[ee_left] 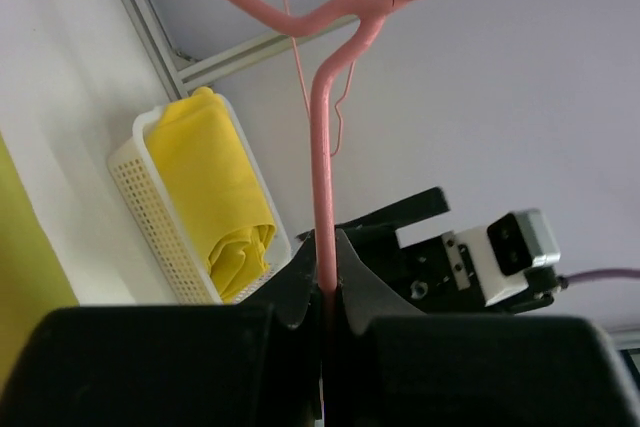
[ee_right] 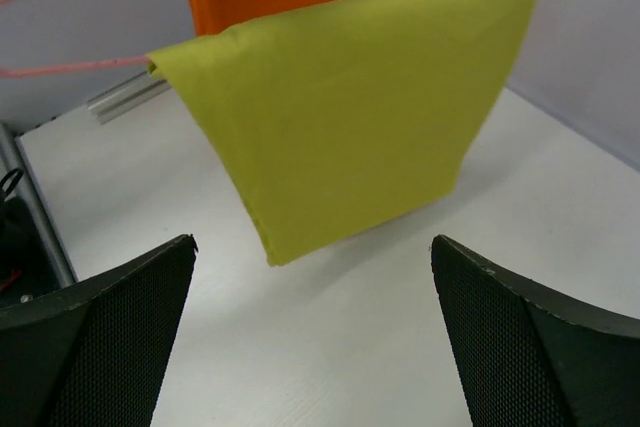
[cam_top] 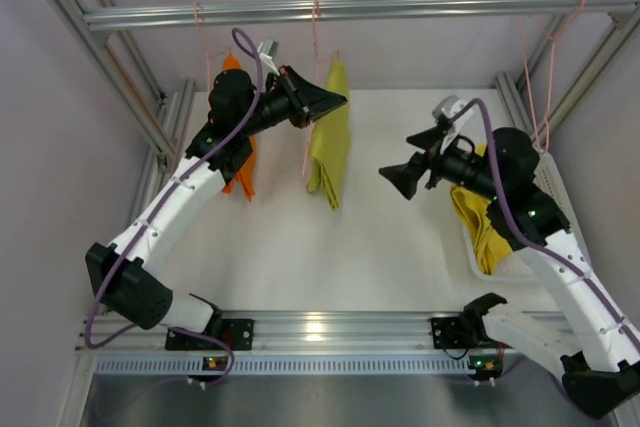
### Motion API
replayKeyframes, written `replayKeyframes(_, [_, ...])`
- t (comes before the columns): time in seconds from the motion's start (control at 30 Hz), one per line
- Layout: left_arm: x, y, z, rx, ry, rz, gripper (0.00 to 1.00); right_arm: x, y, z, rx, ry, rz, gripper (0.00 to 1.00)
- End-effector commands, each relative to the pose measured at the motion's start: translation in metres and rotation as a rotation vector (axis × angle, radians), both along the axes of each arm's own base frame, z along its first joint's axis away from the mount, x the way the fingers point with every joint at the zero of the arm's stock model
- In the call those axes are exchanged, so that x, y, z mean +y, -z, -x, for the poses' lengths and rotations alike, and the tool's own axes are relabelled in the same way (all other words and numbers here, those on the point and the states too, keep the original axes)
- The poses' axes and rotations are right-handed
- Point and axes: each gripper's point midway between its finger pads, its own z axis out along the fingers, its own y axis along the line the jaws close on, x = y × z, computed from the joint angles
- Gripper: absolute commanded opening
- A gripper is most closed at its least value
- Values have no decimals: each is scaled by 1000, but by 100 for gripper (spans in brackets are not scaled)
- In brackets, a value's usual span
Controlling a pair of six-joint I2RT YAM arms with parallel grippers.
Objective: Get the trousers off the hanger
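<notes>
Yellow-green trousers (cam_top: 332,142) hang folded over a pink hanger (cam_top: 305,160) under the top rail. My left gripper (cam_top: 325,102) is shut on that hanger's thin pink rod (ee_left: 324,177), which runs up from between the pinched jaws (ee_left: 325,252). Orange trousers (cam_top: 241,175) hang further left, partly hidden behind the left arm. Yellow trousers (cam_top: 480,227) lie crumpled in a white basket (cam_top: 468,247) on the right. My right gripper (cam_top: 400,179) stands open a short way right of the yellow-green trousers (ee_right: 350,117), facing them with nothing between its fingers (ee_right: 520,337).
An aluminium rail (cam_top: 360,9) crosses the back, with pink strings hanging from it. An empty pink hanger (cam_top: 545,97) dangles at the far right. Frame posts (cam_top: 165,132) stand at both sides of the white table (cam_top: 300,257).
</notes>
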Motion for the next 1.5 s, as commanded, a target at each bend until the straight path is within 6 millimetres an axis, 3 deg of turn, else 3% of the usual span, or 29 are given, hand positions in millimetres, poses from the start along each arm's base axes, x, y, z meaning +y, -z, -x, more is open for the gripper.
replayKeyframes(0.0, [8,-86,18,-249,-23,125,0,24,-15,-4,-180,18,14,99])
replayKeyframes(0.03, [7,-91,15,-251,-32,128,0,40,-21,3,-218,-4,-7,100])
replayKeyframes(0.13, [5,-96,12,-227,-45,137,0,64,-6,0,-206,11,-6,99])
replayKeyframes(0.37, [2,-111,11,-204,-49,166,0,102,-1,-1,-226,-26,-45,99])
replayKeyframes(0.53, [0,-120,17,-206,-35,184,0,115,14,-22,-226,18,-1,99])
replayKeyframes(0.93, [-7,-130,25,-210,-2,215,0,137,18,-43,-298,13,2,100])
replayKeyframes(1.07, [-6,-133,29,-213,3,220,0,125,22,-64,-288,124,14,98])
replayKeyframes(1.13, [-5,-136,31,-218,5,225,0,105,26,-82,-275,213,24,89])
replayKeyframes(1.27, [-4,-140,35,-227,10,227,0,80,27,-98,-258,305,23,78])
replayKeyframes(1.47, [-6,-136,33,-220,9,222,0,65,17,-98,-250,298,-5,73])
